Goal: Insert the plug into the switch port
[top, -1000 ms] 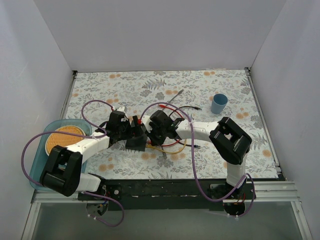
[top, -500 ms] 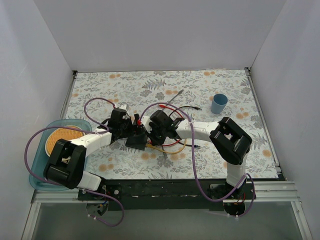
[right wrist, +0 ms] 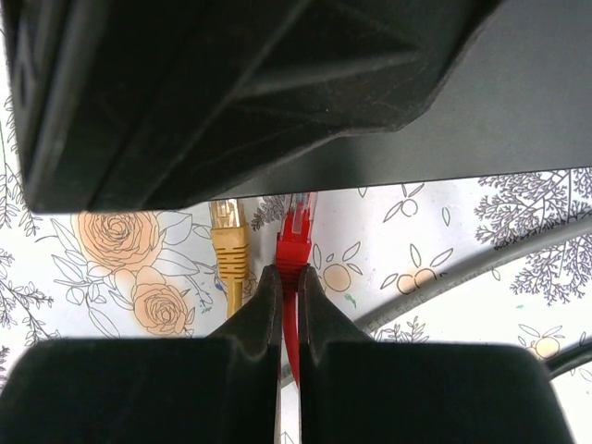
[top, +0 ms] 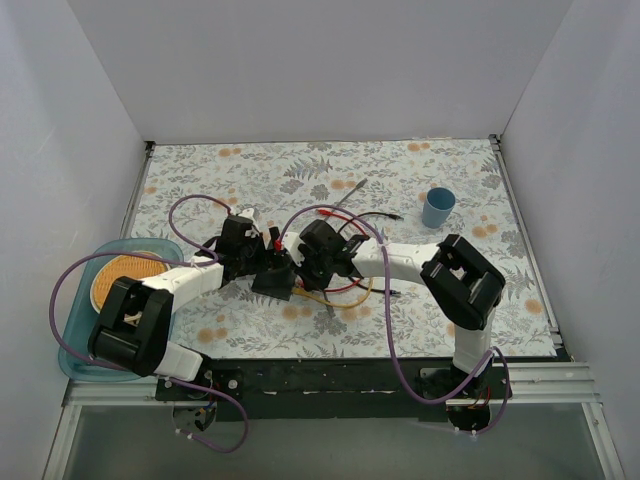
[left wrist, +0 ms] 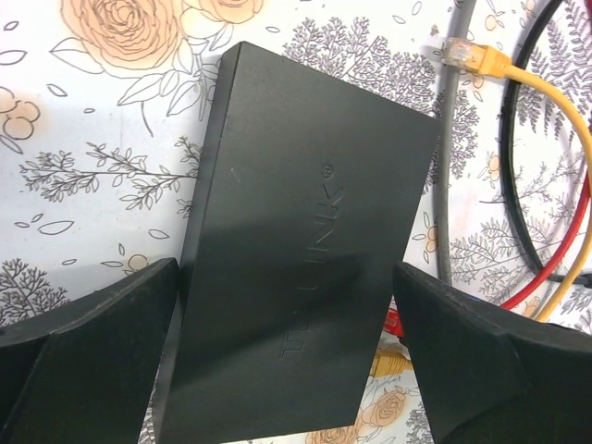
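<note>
The switch (left wrist: 296,250) is a flat matte-black box lying on the flowered table. My left gripper (left wrist: 287,361) is open, one finger on each side of the box's near end. My right gripper (right wrist: 288,282) is shut on the boot of the red plug (right wrist: 298,231). The plug's clear tip points at the switch's edge (right wrist: 518,139). The port itself is hidden, so I cannot tell whether the tip is inside. From above, both grippers meet at the switch (top: 272,286), with the right gripper (top: 300,268) on its right.
A yellow plug (right wrist: 228,242) lies just in front of the red one. Loose red, yellow, black and grey cables (top: 345,288) lie right of the switch. A blue cup (top: 437,207) stands at the far right. A teal tray (top: 75,330) with an orange plate (top: 125,275) lies left.
The left arm's elbow has swung up and slightly right, and its gripper has edged slightly farther along the switch. The right arm and the red plug have stayed put.
</note>
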You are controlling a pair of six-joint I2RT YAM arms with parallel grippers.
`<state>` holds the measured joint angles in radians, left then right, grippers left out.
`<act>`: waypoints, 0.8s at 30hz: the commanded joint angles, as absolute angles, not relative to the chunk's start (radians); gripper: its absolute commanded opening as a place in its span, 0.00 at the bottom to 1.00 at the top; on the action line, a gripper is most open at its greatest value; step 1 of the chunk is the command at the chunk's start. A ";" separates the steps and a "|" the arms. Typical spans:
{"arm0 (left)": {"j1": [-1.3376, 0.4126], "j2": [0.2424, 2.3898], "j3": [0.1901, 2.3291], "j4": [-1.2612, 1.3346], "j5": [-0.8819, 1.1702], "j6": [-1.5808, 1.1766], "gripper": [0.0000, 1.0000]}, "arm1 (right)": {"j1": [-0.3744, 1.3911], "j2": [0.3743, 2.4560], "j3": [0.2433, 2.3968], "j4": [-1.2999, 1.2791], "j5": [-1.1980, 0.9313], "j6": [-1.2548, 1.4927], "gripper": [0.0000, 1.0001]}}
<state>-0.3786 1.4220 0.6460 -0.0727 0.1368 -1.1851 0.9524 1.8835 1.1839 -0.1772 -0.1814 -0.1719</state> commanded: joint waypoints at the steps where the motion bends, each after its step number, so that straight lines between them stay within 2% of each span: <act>1: -0.407 1.402 0.678 0.028 0.342 -1.210 0.98 | 0.980 1.830 1.253 -0.081 -0.195 -0.199 0.01; 16: -0.407 1.420 0.661 0.089 0.462 -1.186 0.98 | 0.980 1.818 1.262 -0.066 -0.201 -0.245 0.01; 24: -0.408 1.437 0.646 0.113 0.525 -1.166 0.98 | 0.979 1.832 1.235 0.027 -0.173 -0.242 0.01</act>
